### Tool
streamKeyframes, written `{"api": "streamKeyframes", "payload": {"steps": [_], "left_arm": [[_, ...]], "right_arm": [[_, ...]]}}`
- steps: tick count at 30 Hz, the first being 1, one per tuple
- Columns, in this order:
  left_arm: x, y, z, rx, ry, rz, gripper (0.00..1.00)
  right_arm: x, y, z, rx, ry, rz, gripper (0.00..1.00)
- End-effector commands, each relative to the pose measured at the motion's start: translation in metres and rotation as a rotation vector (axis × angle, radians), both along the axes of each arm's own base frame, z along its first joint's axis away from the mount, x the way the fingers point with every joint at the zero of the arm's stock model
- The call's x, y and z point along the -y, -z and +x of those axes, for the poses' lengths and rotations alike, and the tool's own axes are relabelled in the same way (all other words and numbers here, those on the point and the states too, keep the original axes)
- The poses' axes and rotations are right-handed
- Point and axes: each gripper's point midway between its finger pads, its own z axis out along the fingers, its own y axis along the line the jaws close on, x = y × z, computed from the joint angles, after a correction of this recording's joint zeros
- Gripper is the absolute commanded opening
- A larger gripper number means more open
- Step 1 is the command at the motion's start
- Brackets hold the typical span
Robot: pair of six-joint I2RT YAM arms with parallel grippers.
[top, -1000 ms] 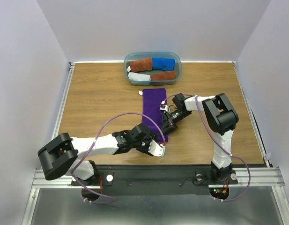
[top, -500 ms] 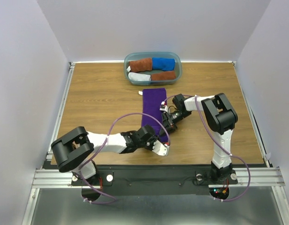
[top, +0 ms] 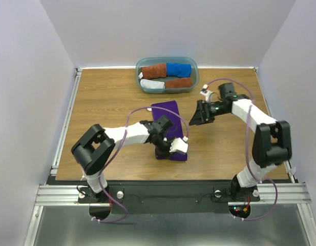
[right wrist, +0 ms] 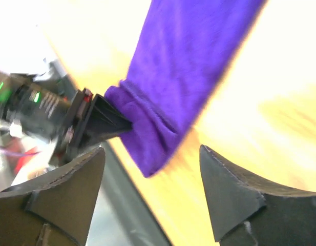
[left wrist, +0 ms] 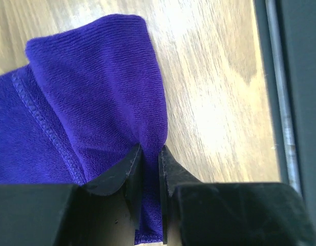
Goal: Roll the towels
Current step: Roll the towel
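Note:
A deep purple towel (top: 167, 114) lies lengthwise mid-table, its near end bunched into a raised fold (top: 170, 155). My left gripper (top: 168, 148) is shut on that fold; in the left wrist view the cloth (left wrist: 96, 92) is pinched between the narrow jaws of the left gripper (left wrist: 147, 169). My right gripper (top: 193, 119) hovers just right of the towel, open and apart from it. The right wrist view shows the right gripper (right wrist: 151, 149) spread wide and empty, with the purple towel (right wrist: 183, 66) and the left gripper (right wrist: 96, 123) beyond.
A teal-grey tub (top: 194, 77) at the table's back holds rust-brown (top: 153, 70), bright blue (top: 178, 68) and pale grey (top: 151, 83) towels. The black rail (top: 163, 192) runs along the near edge, close to the towel's fold.
My left gripper closed on the towel's near end and swung in over it, bunching it. My right gripper let go, opened and pulled back to the right and away.

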Motion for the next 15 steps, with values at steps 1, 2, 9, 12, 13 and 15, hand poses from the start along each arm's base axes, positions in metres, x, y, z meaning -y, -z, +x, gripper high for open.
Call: {"api": "streamKeyframes", "payload": {"steps": [1,2,9,12,13,15], "left_arm": [[-0.019,-0.002,-0.027,-0.336,-0.038,0.059,0.17],[-0.016,-0.002,-0.019,-0.379,-0.051,0.043,0.17],[-0.022,0.006,-0.019,-0.663,-0.079,0.082,0.17],[-0.022,0.016,-0.015,-0.726,-0.098,0.104,0.17],[-0.023,0.018,-0.012,-0.74,-0.109,0.105,0.17],[-0.022,0.025,-0.006,-0.758,-0.123,0.112,0.17]], "right_arm": [[0.028,-0.036,0.008,0.281,0.03,-0.074,0.8],[0.033,-0.036,0.004,0.326,0.023,-0.107,0.81],[0.047,-0.074,-0.04,0.58,-0.119,-0.187,1.0],[0.034,-0.061,-0.064,0.573,-0.229,-0.248,0.98],[0.031,-0.051,-0.072,0.572,-0.266,-0.274,0.97],[0.028,-0.041,-0.072,0.627,-0.295,-0.358,0.93]]}}
